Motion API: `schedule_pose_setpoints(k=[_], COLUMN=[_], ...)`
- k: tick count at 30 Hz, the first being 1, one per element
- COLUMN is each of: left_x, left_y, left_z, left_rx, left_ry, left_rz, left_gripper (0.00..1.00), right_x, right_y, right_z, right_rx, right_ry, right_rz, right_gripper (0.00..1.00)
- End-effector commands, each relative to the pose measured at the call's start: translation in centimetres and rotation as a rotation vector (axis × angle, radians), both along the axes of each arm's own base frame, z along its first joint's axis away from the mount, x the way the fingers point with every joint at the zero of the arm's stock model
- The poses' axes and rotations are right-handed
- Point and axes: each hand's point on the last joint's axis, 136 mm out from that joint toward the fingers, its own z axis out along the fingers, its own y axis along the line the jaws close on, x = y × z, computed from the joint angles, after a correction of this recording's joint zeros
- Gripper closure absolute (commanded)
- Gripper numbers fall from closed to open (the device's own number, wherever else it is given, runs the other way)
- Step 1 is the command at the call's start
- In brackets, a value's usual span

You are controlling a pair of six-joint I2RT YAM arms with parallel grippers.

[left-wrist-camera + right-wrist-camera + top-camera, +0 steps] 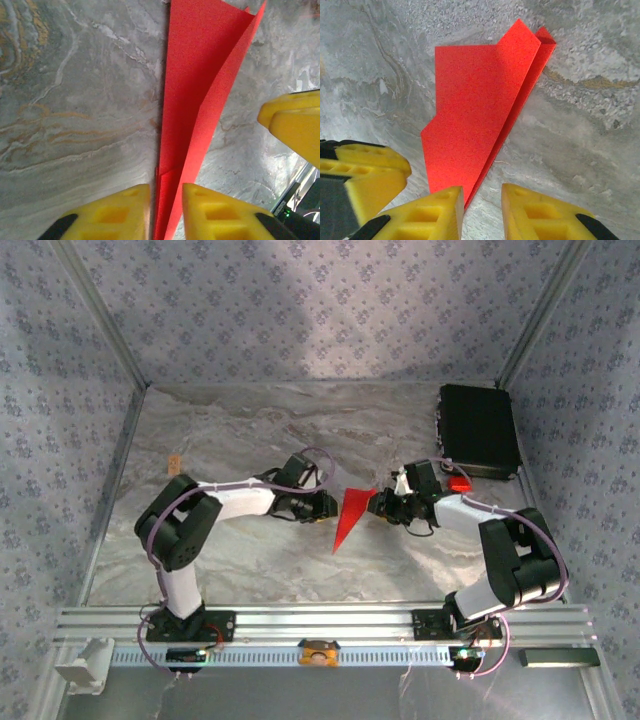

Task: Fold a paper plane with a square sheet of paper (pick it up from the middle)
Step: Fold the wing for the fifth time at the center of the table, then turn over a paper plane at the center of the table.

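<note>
The bright red square sheet of paper lies on the marble table folded into a slim paper plane, its sharp point toward the near edge. My left gripper stands at its left side and my right gripper at its right. In the left wrist view the folded paper runs down into the narrow gap of the left gripper; the jaws stand slightly apart and do not press it. In the right wrist view the paper ends beside one finger of the open right gripper.
A black case sits at the back right, with a small chunky red piece in front of it. A small tan tag lies at the left. Patterned walls close in the table on three sides.
</note>
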Motion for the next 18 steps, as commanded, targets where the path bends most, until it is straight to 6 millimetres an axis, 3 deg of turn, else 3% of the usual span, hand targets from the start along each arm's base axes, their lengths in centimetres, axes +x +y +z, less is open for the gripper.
schedule_pose_setpoints(k=[1, 18], left_x=[-0.4, -1.8], left_y=[-0.4, -1.8], left_z=[-0.5, -2.2], left_rx=[0.023, 0.009], left_ry=[0.025, 0.091], left_rz=[-0.048, -0.134], left_gripper=[0.80, 0.80], right_x=[-0.4, -1.5], right_y=[0.2, 1.6], right_z=[-0.1, -1.8], right_rx=[0.018, 0.029], right_ry=[0.018, 0.084], right_rz=[0.005, 0.057], right_gripper=[0.72, 0.73])
